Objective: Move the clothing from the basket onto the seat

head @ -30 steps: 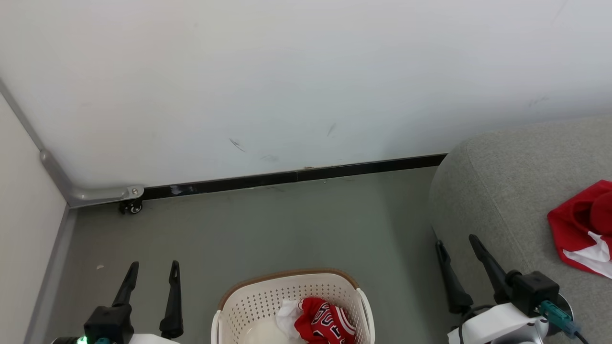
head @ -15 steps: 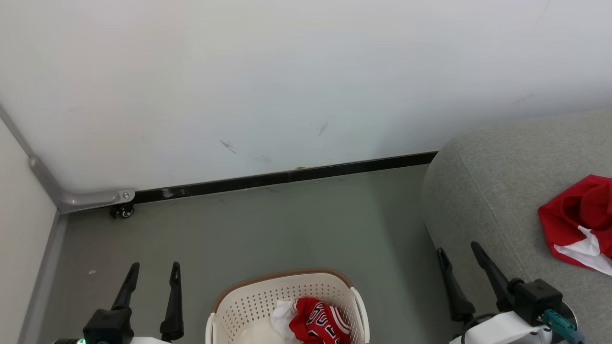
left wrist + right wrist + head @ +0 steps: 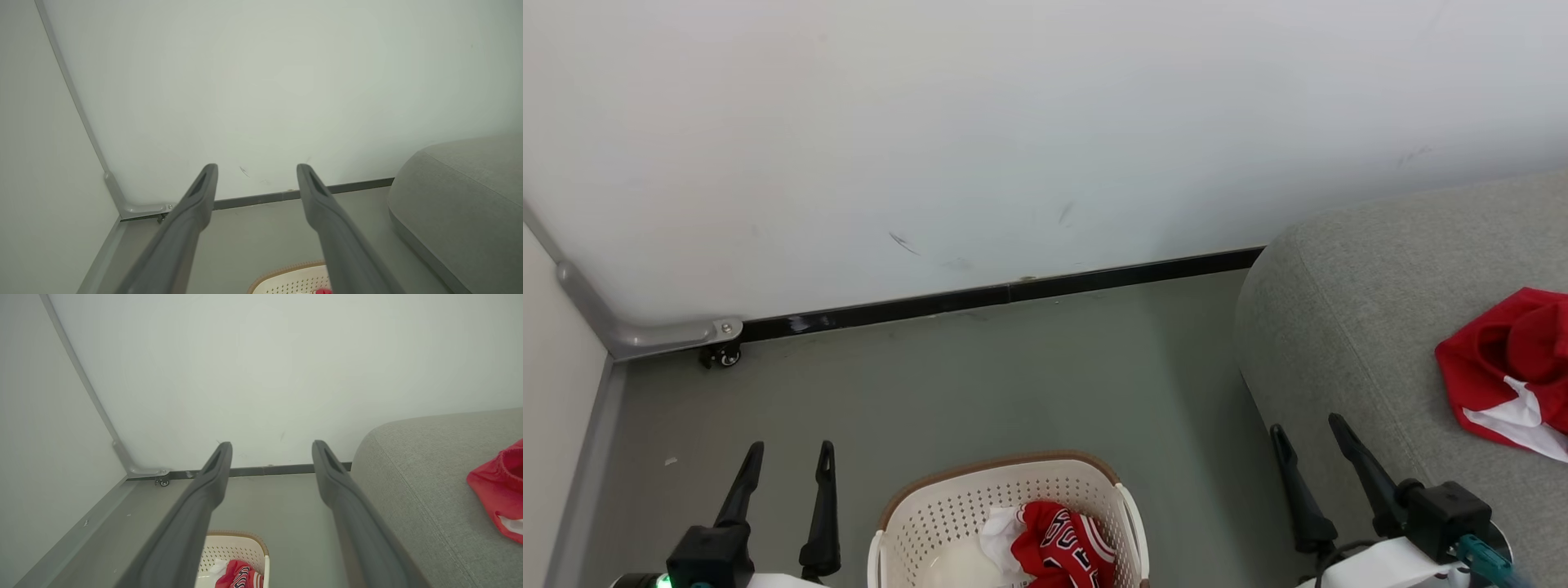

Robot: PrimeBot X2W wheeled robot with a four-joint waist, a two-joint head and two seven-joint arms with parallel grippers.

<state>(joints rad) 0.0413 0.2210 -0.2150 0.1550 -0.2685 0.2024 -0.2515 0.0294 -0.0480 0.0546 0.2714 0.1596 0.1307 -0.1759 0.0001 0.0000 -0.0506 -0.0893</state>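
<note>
At the right edge of the head view, a red garment with a white stripe lay on the grey seat, so part of the job looked done. At the bottom centre, a red jersey with lettering sat inside the cream basket, beside a crumpled white piece I could not identify. Judging by that, the jersey was what remained to move.

The left gripper at lower left and the right gripper at lower right both had their fingers spread and held nothing. The right one stood just before the seat's rounded corner.

Bare floor lay between basket and seat, and nothing appeared to block the way. Above ran a pale wall, black skirting and a small castor at middle left.
</note>
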